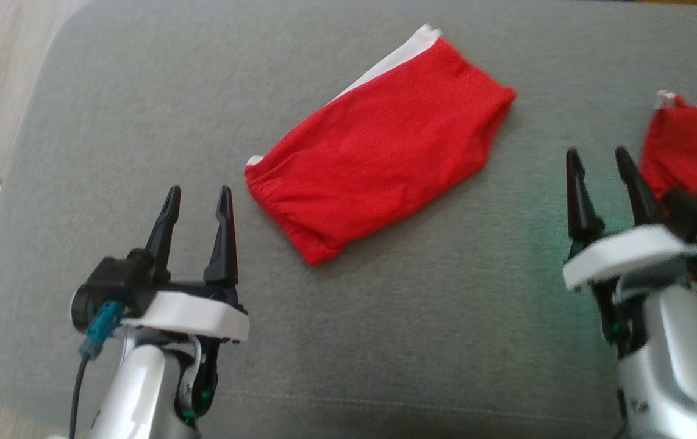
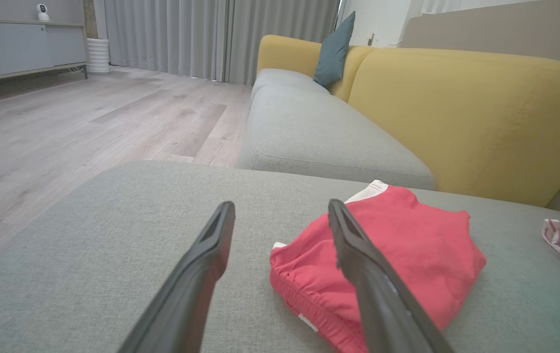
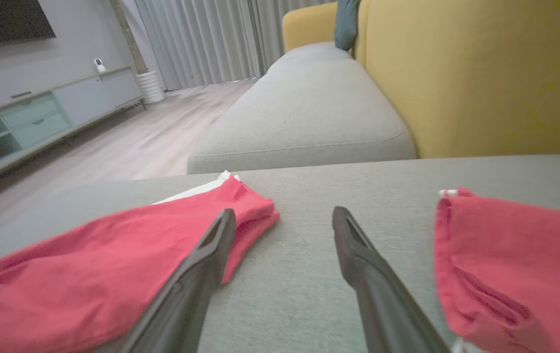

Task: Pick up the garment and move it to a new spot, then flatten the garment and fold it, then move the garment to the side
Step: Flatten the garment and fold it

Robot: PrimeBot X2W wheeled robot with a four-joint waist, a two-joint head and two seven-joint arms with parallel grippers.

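Your left end effector (image 1: 199, 190) is hovering over the grey cushion (image 1: 141, 122) with fingers apart and empty, likely readying a grab. The red garment (image 1: 378, 164) is lying folded mid-cushion, within reach of both arms. Your right end effector (image 1: 597, 152) is hovering spread and empty just beside a second red garment (image 1: 696, 152).

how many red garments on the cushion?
2. One garment centred on the cushion; second garment at the head view's right edge beside the right hand, partly cut off. More may be hidden.

A home living room: a yellow-backed sofa (image 2: 456, 98), a teal cushion (image 2: 333, 49) on it, grey curtains (image 2: 186, 34) beyond its far end, a low cabinet (image 3: 54, 108) and television (image 3: 5, 19) across the wood floor (image 2: 88, 122) from it
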